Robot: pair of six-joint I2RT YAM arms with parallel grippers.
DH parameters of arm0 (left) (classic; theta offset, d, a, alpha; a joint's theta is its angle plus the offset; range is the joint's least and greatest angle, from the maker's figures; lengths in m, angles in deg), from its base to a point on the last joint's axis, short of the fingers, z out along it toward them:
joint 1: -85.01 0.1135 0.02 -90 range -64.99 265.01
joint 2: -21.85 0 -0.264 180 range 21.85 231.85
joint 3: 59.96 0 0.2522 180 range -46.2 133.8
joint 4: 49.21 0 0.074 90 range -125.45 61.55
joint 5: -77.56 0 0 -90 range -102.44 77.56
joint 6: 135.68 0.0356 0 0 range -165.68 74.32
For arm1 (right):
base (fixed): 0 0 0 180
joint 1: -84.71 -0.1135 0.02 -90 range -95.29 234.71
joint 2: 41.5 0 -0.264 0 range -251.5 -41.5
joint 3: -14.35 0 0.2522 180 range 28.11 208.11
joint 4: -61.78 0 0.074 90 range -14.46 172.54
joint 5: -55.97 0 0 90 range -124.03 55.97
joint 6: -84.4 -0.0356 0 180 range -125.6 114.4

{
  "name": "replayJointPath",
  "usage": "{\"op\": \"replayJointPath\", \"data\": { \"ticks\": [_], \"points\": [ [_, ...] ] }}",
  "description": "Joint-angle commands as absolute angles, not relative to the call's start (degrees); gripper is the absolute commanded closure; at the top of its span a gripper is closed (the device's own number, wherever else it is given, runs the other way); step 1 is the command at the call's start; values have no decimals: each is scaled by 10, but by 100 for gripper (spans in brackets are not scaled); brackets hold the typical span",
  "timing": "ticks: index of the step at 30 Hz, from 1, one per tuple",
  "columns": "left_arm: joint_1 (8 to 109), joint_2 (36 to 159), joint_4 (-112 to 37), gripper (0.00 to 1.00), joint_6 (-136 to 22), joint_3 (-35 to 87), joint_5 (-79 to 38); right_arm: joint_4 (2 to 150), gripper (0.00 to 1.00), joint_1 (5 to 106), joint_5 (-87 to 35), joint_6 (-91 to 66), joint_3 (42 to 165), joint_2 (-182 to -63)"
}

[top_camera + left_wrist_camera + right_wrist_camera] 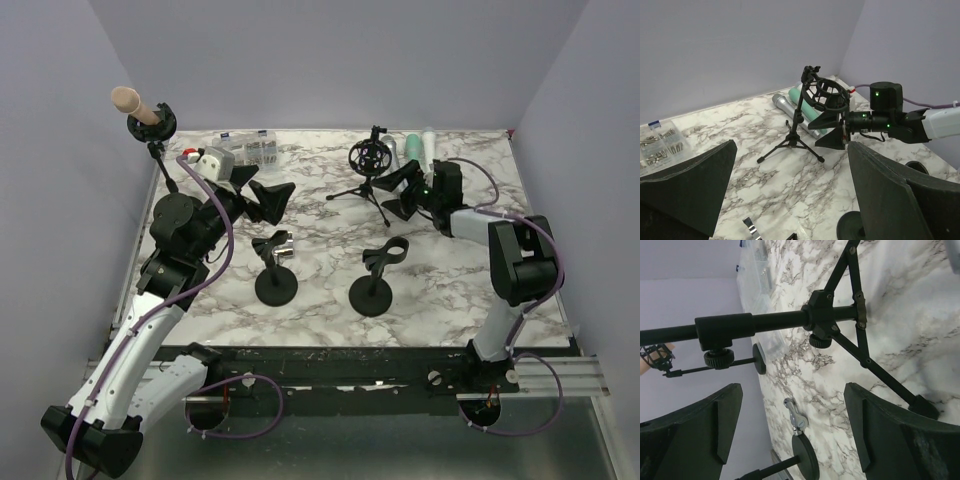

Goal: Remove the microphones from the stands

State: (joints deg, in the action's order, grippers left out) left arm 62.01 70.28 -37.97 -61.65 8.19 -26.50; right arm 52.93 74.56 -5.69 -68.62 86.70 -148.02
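Observation:
A beige microphone (128, 100) sits in the shock mount of a black stand (155, 135) at the back left corner; its tip shows at the left edge of the right wrist view (645, 365). My left gripper (262, 190) hangs open over the marble, well to the right of that stand, with nothing between its fingers (685, 185). My right gripper (396, 195) is open and empty beside a tripod stand (368, 170) whose shock mount (824, 95) is empty. The tripod's pole (765, 322) crosses just beyond the right fingers (900, 430).
Grey (391, 150), green (412, 150) and white (428, 145) microphones lie at the back right. Two round-base stands (275, 282) (373, 292) stand mid-table, the left one with a silver clip (799, 422). A clear parts box (245, 150) sits at the back left.

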Motion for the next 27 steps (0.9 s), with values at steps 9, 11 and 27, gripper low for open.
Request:
{"op": "replayJointPath", "data": {
  "ticks": [9, 11, 27],
  "points": [
    [616, 707, -393, 3, -623, 75, -276, 486, 0, 831, -25, -648, 858, -1358],
    [616, 708, -393, 4, -622, 75, -276, 523, 0, 831, -28, -615, 902, -1354],
    [615, 716, -393, 3, -624, 75, -280, 566, 0, 805, 118, -570, 1093, -1483]
  ]
}}
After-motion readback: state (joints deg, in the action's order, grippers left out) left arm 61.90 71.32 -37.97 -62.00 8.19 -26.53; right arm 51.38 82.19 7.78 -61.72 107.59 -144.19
